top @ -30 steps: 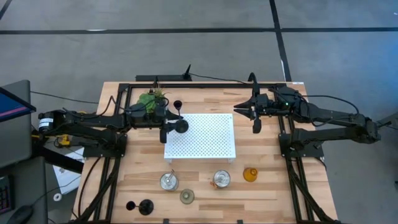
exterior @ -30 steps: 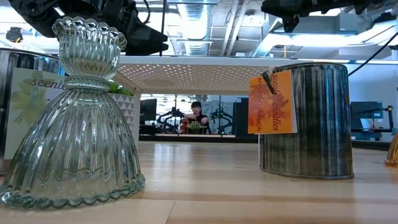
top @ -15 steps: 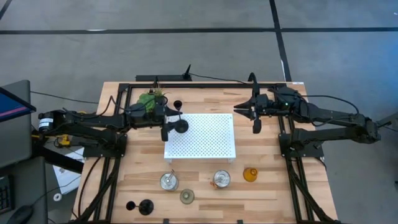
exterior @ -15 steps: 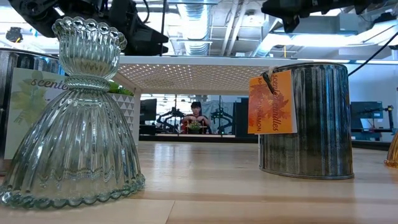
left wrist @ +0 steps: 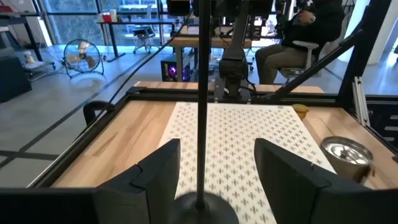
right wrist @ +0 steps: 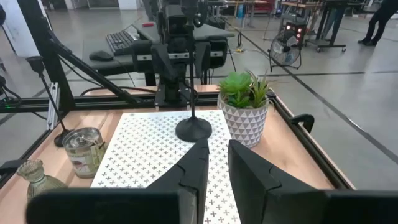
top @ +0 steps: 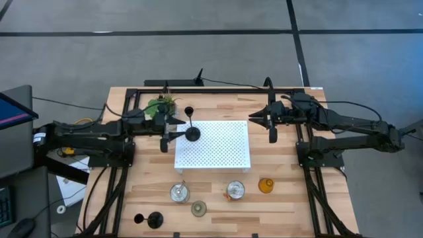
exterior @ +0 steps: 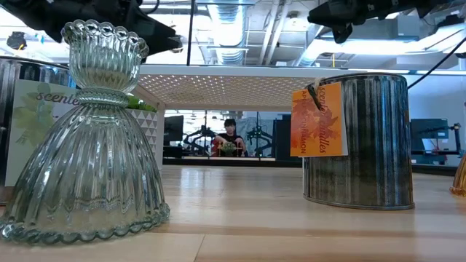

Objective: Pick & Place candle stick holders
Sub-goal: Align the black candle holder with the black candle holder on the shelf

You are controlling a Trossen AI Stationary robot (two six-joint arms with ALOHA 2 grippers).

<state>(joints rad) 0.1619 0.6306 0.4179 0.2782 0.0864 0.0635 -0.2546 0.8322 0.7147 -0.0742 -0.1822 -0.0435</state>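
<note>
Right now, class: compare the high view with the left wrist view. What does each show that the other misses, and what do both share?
Only the high view shows the potted plant and the pale green holder. Only the left wrist view shows a seated person beyond the table. Both show the white perforated platform with a black holder standing on it, between the open fingers of the left gripper.

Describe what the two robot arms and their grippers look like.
Both arms are dark, almost black, built of slim jointed links with black cables trailing along them. The left gripper and right gripper each end in two flat, matte black fingers. The left arm passes over a small yellow object beside the table.
</note>
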